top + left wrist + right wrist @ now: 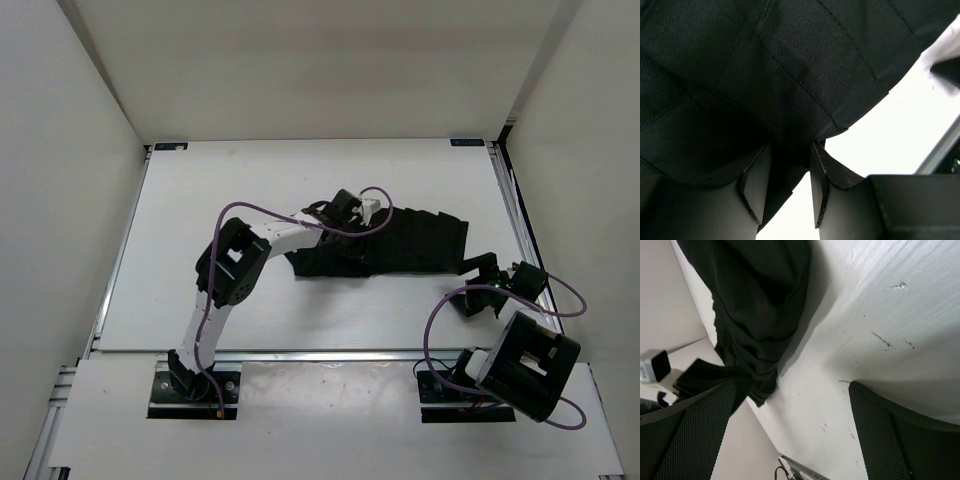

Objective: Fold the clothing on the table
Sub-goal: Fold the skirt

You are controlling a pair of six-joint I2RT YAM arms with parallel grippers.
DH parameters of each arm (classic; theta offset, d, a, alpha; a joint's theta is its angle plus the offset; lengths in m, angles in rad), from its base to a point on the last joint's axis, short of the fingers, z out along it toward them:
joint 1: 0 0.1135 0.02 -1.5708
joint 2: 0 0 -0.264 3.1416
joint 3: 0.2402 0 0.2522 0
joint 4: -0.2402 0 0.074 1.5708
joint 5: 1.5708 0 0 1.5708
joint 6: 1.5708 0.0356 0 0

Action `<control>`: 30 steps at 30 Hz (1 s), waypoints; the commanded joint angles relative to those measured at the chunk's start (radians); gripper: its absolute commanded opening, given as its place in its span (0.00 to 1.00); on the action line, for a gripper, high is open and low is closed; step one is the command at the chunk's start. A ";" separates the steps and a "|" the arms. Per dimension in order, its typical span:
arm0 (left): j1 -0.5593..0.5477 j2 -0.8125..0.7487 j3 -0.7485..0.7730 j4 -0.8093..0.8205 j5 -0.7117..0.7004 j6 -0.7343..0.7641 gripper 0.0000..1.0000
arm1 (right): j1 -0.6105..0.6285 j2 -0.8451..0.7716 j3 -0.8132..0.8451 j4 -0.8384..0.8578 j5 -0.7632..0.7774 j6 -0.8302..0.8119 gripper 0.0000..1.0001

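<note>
The black clothing (400, 245) lies crumpled in a wrinkled band across the middle right of the white table (250, 180). My left gripper (335, 215) is at the garment's lower edge, near the middle. In the left wrist view, the clothing (765, 65) fills most of the frame, and a bunched fold of it sits pinched between the tips of my left gripper (791, 150). My right gripper (480, 272) hovers low just off the garment's right end. Seen from the right wrist, the right gripper (791, 387) is wide open over bare table (880, 305), with the clothing (755, 300) ahead of its left finger.
White enclosure walls (70, 200) close in the table on three sides. A metal rail (510, 200) runs along the table's right edge, close to my right arm. Purple cables (430, 330) loop off both arms.
</note>
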 commanded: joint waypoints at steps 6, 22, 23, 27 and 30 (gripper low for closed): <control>0.003 -0.217 -0.387 0.016 0.009 -0.074 0.47 | 0.012 -0.026 -0.070 0.054 0.039 0.004 0.99; 0.029 -0.466 -0.534 0.069 -0.022 -0.088 0.84 | 0.090 -0.014 -0.081 0.067 0.091 -0.040 0.99; 0.043 -0.480 -0.540 0.068 -0.029 -0.085 0.85 | 0.105 -0.012 -0.065 0.056 0.103 -0.054 1.00; 0.066 -0.512 -0.595 0.071 -0.032 -0.079 0.84 | 0.153 0.022 -0.012 0.028 0.130 -0.076 0.99; 0.063 -0.533 -0.606 0.108 -0.023 -0.102 0.85 | 0.197 0.061 0.022 0.022 0.138 -0.096 0.99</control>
